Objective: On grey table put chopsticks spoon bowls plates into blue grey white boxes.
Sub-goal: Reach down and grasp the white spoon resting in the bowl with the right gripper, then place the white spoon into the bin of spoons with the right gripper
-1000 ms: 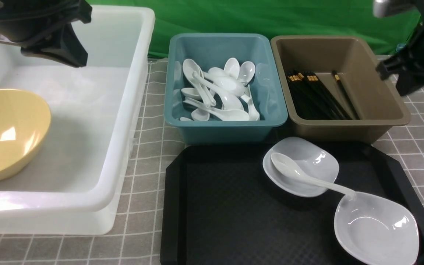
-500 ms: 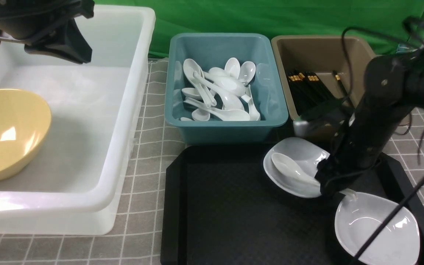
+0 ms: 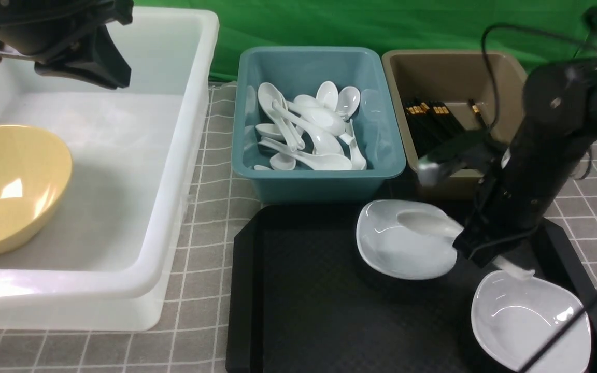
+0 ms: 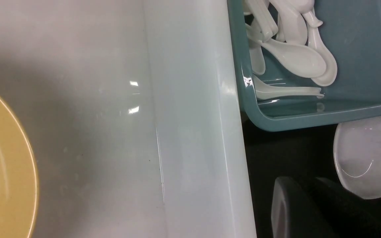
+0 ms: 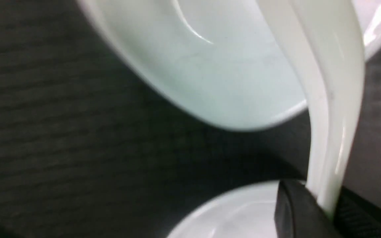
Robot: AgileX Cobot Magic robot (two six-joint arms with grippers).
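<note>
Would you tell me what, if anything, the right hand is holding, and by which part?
The right hand grips the white spoon by its handle, toward the end away from the scoop.

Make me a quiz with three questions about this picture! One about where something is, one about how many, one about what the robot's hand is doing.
1. Where is the yellow bowl? A in the blue tub; B in the white tub; C in the brown tub.
2. How many white plates are on the black tray? A two; B four; C none.
3. The right gripper is: A open and empty; B holding chopsticks; C shut on the spoon.
Answers: 1 B, the bowl lies inside the white tub. 2 A, two show on the tray. 3 C, it pinches the spoon's handle.
</note>
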